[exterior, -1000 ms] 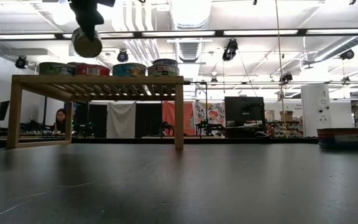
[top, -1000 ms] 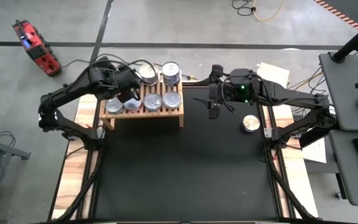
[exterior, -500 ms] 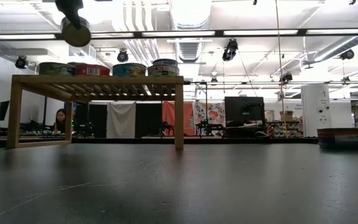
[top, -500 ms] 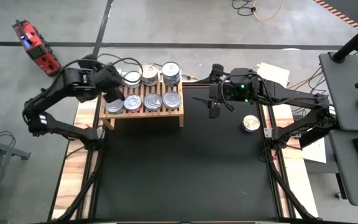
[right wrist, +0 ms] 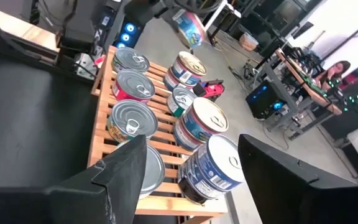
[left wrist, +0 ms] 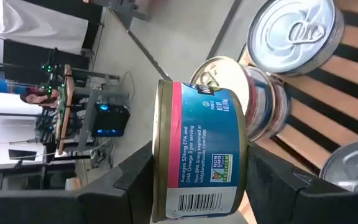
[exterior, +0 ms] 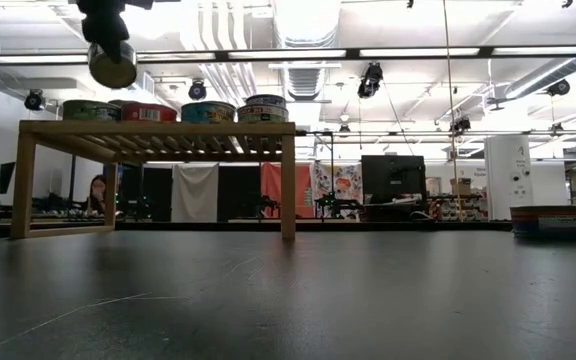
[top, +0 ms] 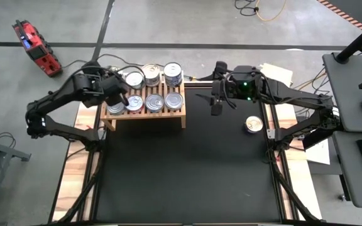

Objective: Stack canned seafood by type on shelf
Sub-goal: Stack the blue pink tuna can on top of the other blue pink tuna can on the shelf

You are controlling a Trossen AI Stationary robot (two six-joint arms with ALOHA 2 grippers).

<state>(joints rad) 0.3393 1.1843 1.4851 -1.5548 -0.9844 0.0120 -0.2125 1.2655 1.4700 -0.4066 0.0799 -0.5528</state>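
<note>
The left gripper (top: 119, 95) sits in the upper left of the high view, above the left end of the shelf (top: 180, 115). Its jaws are about half open and closed on a blue-labelled can (left wrist: 201, 152), which they hold by the two flat ends, turned on its side. In the low view this held can (exterior: 112, 64) hangs in the upper left corner, clearly above the shelf top and not touching it.

The right gripper (top: 216, 105) is in the upper middle of the high view, over the black table (top: 187, 176), just right of the shelf. Its jaws stand wide open and nothing is between them.

On the slatted top of the shelf the cans (top: 155, 90) stand in two rows. Four lie in the nearer row. In the farther row some are stacked, as the two-high stack (right wrist: 197, 129) in the right wrist view shows. One single can (top: 253, 123) rests at the right edge of the table, well apart from the shelf.
</note>
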